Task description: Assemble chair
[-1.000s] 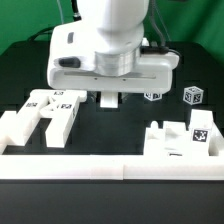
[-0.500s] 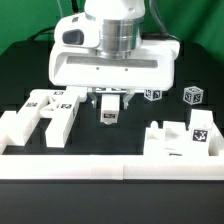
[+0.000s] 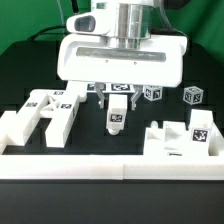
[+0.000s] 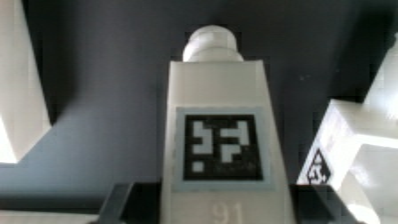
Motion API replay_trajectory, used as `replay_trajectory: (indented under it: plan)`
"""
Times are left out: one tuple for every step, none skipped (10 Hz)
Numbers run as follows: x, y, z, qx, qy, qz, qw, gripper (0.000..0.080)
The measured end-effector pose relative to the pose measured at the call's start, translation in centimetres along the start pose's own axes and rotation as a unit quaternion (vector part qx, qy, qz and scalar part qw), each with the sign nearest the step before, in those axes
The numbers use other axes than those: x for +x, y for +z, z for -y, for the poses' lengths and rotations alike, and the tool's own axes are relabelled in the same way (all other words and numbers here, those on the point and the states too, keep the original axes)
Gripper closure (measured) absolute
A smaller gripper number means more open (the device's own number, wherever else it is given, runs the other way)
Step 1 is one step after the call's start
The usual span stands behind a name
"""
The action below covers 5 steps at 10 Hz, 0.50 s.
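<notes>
**Operator:** What does the exterior view show?

**Spotter:** You have the gripper (image 3: 116,97) clenched on a white bar (image 3: 116,119), which hangs upright from the jaws over the black table (image 3: 130,142), near the scene's middle. You can't tell from here whether its lower end touches the table. On the exterior view's left lie the tagged plates (image 3: 45,112). On its right sits a notched part (image 3: 180,140). Two small cubes (image 3: 153,94) (image 3: 193,96) rest farther back, right of the gripper. The border rail (image 3: 100,166) runs along the near edge.

**Operator:** And the wrist view?

**Spotter:** There you look straight down the white bar (image 4: 219,95). Its square tag (image 4: 222,142) faces the camera and a round peg (image 4: 214,42) caps the far end. The gripper (image 4: 217,204) holds the bar's near end, with dark fingers (image 4: 146,198) pressed against both flanks. Other white parts (image 4: 15,90) (image 4: 365,130) lie on the dark table on either side of the bar, too blurred for you to name.
</notes>
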<state>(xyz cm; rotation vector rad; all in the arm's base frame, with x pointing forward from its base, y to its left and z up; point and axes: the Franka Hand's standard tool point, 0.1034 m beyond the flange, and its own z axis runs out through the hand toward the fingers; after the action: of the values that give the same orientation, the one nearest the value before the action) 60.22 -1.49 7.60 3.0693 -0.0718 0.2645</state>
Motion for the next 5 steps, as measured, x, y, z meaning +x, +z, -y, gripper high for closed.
replay_trajectory:
  plan:
    - [1.0,-1.2,0.8,0.004,-0.001,-0.005,1.0,0.0509]
    - [1.9,-2.1,1.5,0.007,-0.001,-0.004,1.0,0.0509]
    - [2.4,-2.4,1.9,0.008,-0.004,-0.006,1.0,0.0509]
    - [2.2,-2.2,1.8,0.007,-0.004,-0.004,1.0,0.0509]
    - [2.1,-2.2,1.8,0.007,-0.004,-0.004,1.0,0.0509]
